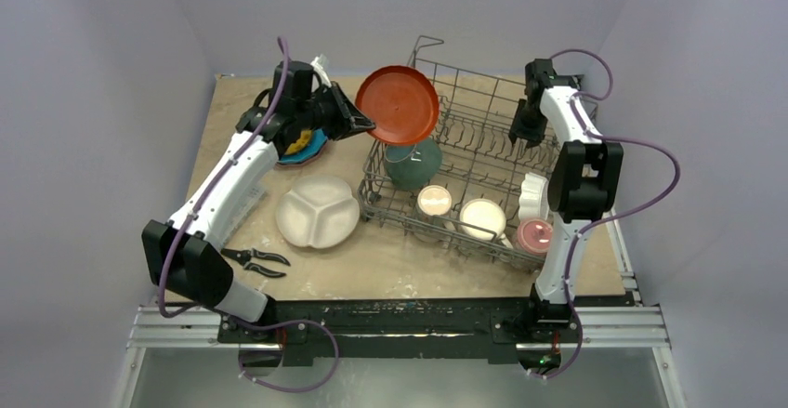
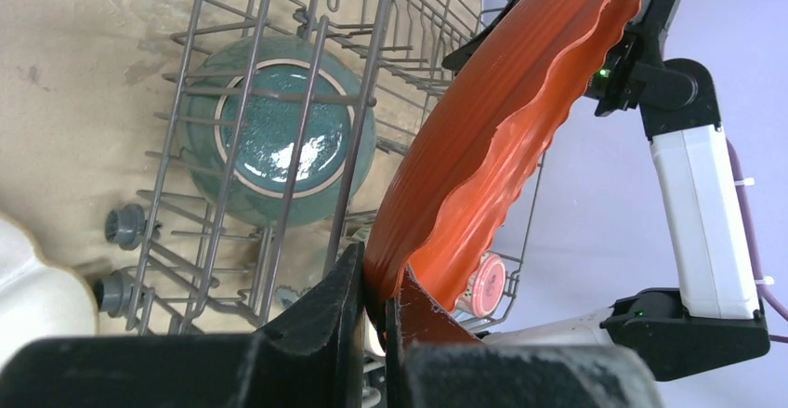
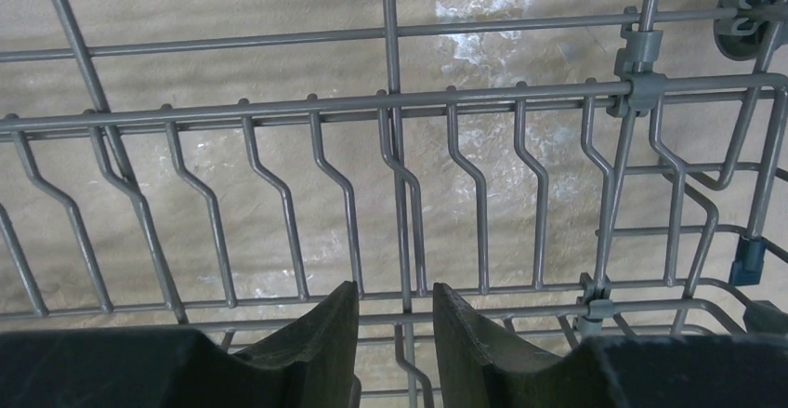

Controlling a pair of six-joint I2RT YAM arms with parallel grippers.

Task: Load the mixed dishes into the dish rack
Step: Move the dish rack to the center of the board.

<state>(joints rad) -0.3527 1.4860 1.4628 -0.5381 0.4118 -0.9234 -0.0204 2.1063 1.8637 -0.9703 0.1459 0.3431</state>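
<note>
The dish rack (image 1: 479, 143) fills the tabletop's (image 1: 390, 269) 3 o'clock half. The orange plate (image 1: 398, 104) hangs tilted above the rack's 10 o'clock corner, its rim clenched in the left hand (image 2: 376, 282), with the teal bowl (image 1: 413, 162) inside the rack at the plate's 6 o'clock. The right hand (image 3: 395, 310), its fingers parted and grasping nothing, hovers over the tines at the rack's 2 o'clock.

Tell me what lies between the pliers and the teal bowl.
The white divided plate, then the dish rack and its left wire wall; the top external view shows both.
</note>
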